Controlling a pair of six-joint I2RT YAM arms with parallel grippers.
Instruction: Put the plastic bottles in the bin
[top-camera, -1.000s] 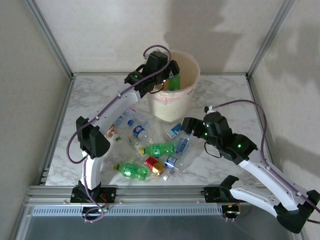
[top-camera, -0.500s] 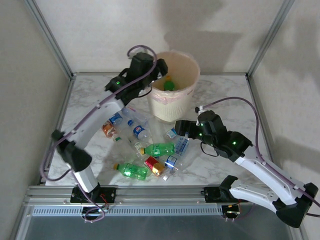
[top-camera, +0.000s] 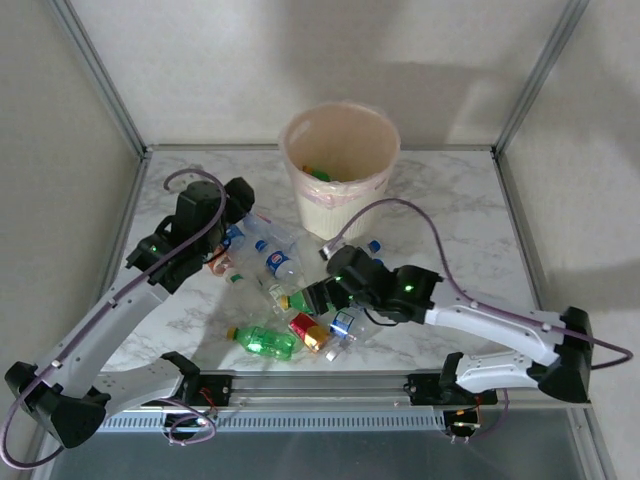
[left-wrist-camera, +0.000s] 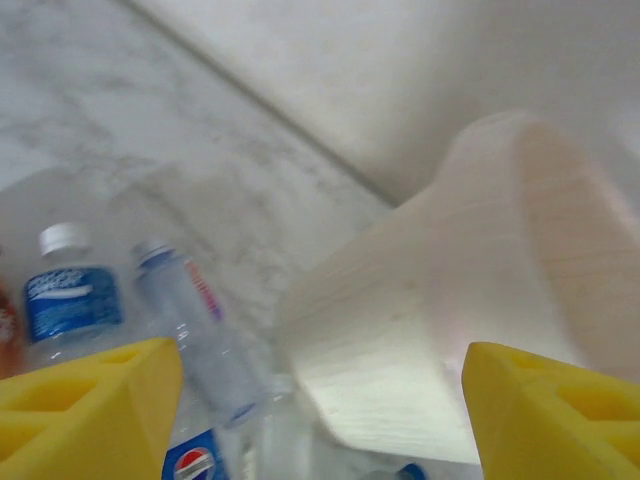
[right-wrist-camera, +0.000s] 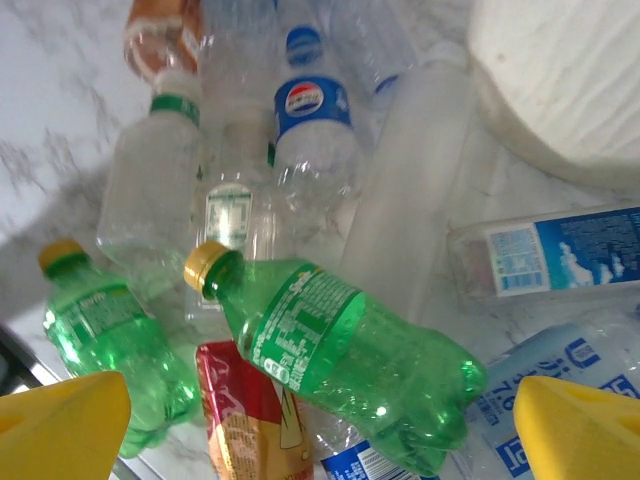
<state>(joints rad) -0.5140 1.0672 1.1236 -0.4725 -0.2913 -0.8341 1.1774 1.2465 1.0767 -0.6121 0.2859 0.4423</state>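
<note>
Marble tabletop (top-camera: 455, 200), pale walls (top-camera: 230, 70); left fingers (left-wrist-camera: 90, 400) and right fingers (right-wrist-camera: 60, 425) gape empty.

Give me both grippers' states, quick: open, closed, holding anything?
Left gripper: open, holding nothing.
Right gripper: open, empty, poised over a green bottle.

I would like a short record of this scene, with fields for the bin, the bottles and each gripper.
bin: upright at the far side of the table, liner over its rim
inside it: a green bottle, partly visible
on the table: clear bottles, green ones and one red-and-gold can, lying in a heap in front of the bin
left gripper: open, empty, left of the bin
right gripper: open, empty, above a yellow-capped green bottle
</note>
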